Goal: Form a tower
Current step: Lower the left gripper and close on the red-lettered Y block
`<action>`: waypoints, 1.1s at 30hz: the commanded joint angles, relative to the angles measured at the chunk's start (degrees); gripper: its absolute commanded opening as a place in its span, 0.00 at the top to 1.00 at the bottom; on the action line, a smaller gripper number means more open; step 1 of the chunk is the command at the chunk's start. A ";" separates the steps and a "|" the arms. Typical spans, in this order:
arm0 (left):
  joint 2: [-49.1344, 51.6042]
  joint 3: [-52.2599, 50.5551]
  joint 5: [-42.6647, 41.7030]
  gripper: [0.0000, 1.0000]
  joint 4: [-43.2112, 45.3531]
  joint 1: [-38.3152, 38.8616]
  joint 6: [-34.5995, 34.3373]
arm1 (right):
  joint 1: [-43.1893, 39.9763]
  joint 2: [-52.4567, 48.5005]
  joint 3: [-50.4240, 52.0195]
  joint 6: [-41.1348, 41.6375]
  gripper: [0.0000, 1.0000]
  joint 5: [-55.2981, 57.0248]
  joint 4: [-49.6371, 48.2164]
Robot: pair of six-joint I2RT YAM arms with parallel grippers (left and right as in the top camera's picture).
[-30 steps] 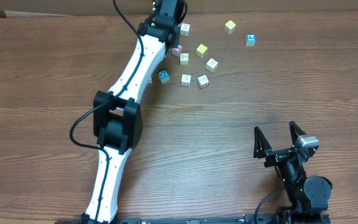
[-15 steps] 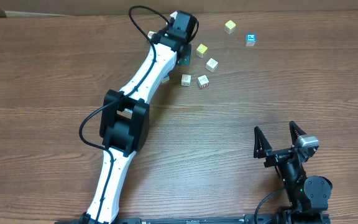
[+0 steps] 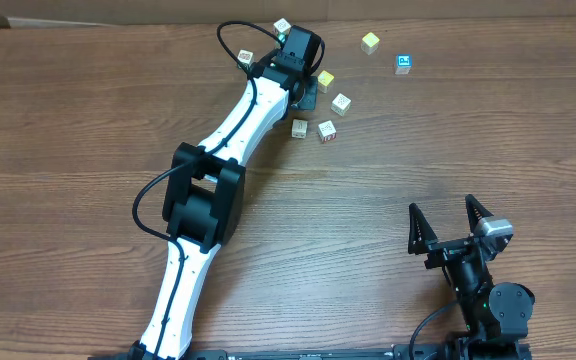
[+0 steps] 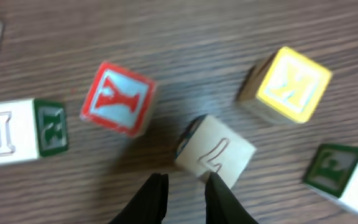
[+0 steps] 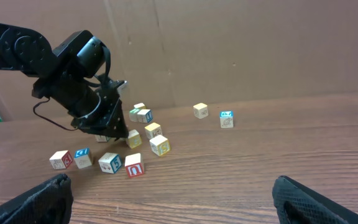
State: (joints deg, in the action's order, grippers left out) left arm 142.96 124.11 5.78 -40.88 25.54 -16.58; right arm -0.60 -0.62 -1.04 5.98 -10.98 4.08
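- Left gripper [image 4: 185, 179]: I saw the jaws nearly together, nothing between them.
- A cube sat right at the fingertips; I couldn't tell contact or height.
- Its top was pale cream with a carved letter, blue on one side.
- It stood between red Y cube [image 4: 118, 98] and yellow K cube [image 4: 289, 84].
- Right gripper [image 3: 442, 206]: spread wide, well apart.
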 commanded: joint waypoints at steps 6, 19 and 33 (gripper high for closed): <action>0.17 6.45 7.39 0.73 -0.61 0.20 5.55 | 0.44 0.46 0.59 -0.07 0.00 0.39 -0.31; 0.20 6.25 7.58 0.37 3.58 -1.86 15.34 | 0.44 0.46 0.59 -0.07 0.00 0.39 -0.28; 0.20 0.11 -4.46 0.46 9.60 -5.75 15.39 | 0.44 0.46 0.59 -0.07 0.00 0.39 -0.31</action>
State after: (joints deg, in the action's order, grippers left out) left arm 143.17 124.81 3.92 -32.27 19.92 -2.35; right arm -0.60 -0.62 -1.04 5.98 -10.98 4.05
